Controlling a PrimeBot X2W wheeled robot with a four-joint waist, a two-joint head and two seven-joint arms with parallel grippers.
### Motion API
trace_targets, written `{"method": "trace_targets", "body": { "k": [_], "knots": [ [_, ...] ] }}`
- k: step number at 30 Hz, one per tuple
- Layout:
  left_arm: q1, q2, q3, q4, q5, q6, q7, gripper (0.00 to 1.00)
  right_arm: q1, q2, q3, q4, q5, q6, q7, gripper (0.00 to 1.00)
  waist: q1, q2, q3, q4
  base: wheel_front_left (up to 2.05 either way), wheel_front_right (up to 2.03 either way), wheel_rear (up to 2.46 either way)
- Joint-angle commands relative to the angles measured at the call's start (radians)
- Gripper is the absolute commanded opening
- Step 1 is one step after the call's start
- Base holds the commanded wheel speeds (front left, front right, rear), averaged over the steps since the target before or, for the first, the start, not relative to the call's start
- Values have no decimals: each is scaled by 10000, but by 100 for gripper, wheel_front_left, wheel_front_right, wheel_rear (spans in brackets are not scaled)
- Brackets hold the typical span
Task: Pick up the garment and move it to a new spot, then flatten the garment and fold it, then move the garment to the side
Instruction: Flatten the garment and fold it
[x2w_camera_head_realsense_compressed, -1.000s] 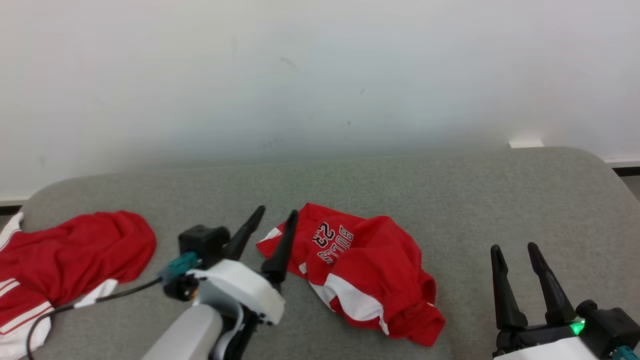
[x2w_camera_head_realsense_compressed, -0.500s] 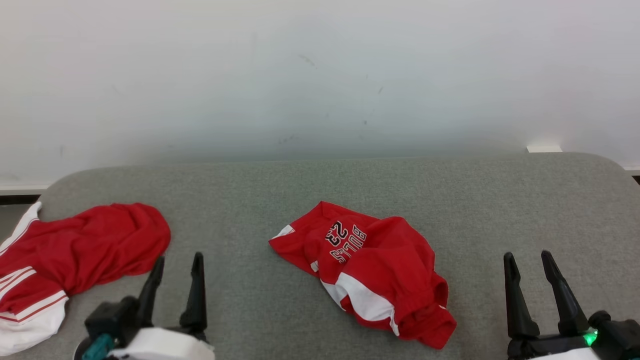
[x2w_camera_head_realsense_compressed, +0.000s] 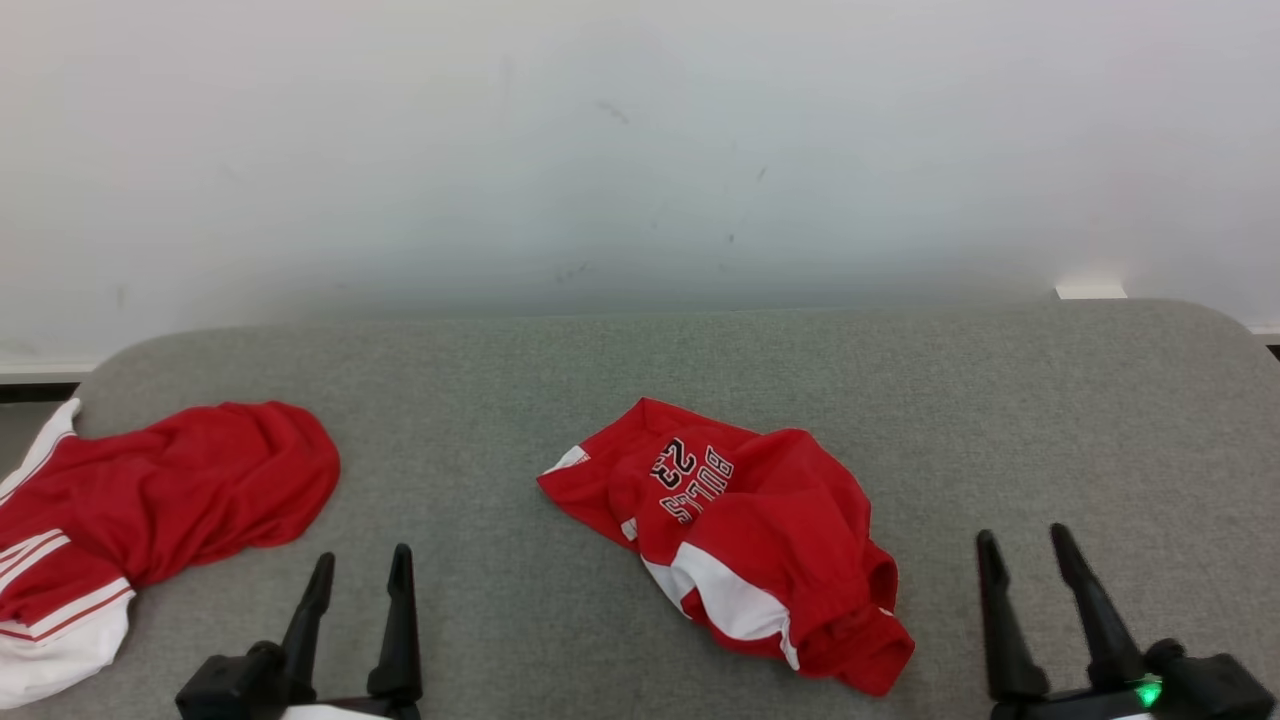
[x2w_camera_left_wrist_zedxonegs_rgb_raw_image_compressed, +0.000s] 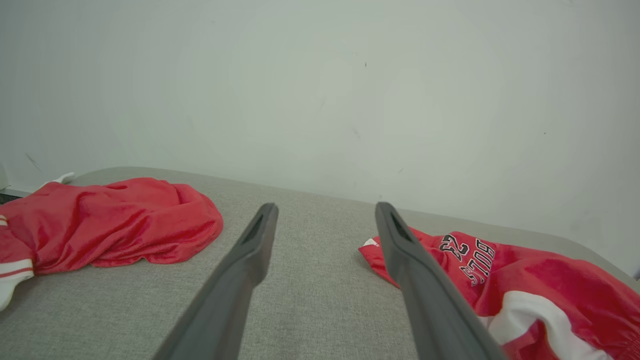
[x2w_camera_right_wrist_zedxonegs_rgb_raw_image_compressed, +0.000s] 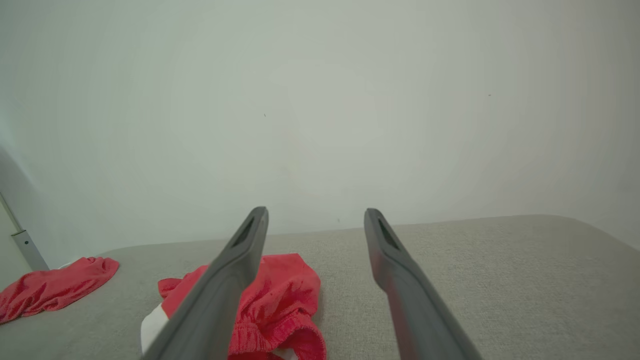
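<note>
Your red garment (x2w_camera_head_realsense_compressed: 740, 540) is lying crumpled at the centre of the counter (x2w_camera_head_realsense_compressed: 500, 380), with its white panel and upside-down BULLS 23 lettering showing. The left gripper (x2w_camera_head_realsense_compressed: 363, 556) and right gripper (x2w_camera_head_realsense_compressed: 1024, 535) are hovering nearer, fingers spread, touching nothing.

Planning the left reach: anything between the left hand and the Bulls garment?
Nothing. Only bare grey tabletop lies between the left hand and the Bulls garment, as seen in the head view.
</note>
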Motion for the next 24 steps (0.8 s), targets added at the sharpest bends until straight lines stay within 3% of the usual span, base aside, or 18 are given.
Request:
{"method": "trace_targets", "body": {
  "k": [1, 7, 12, 22, 23, 24],
  "knots": [
    [-34, -47, 91, 49, 110, -90, -5, 100, -92, -135, 301, 75, -61, 4, 9, 100, 0, 0, -1, 26, 0, 0, 0],
    [-88, -148, 145, 158, 288, -305, -5, 100, -233, -1166, 2696, 744, 607, -5, 9, 100, 0, 0, -29, 362, 0, 0, 0],
    [-158, -173, 128, 252, 235, -384, -5, 100, -598, -1556, 4054, 1925, 1190, -5, 205, 100, 0, 0, -41, 835, 0, 0, 0],
    [-103, -176, -20, 336, -40, -237, -5, 100, -1713, -1147, 4365, 4424, 1669, -5, 307, 98, 0, 0, -12, 1908, 0, 0, 0],
    [-93, -174, -44, 334, -58, -230, -5, 100, -1798, -1112, 4359, 4641, 1683, -5, 280, 60, 0, 0, -15, 2001, 0, 0, 0],
    [-80, -178, -79, 329, -76, -230, -5, 100, -1867, -1070, 4338, 4841, 1700, -5, 264, 42, 0, 0, -18, 2084, 0, 0, 0]
  ]
}}
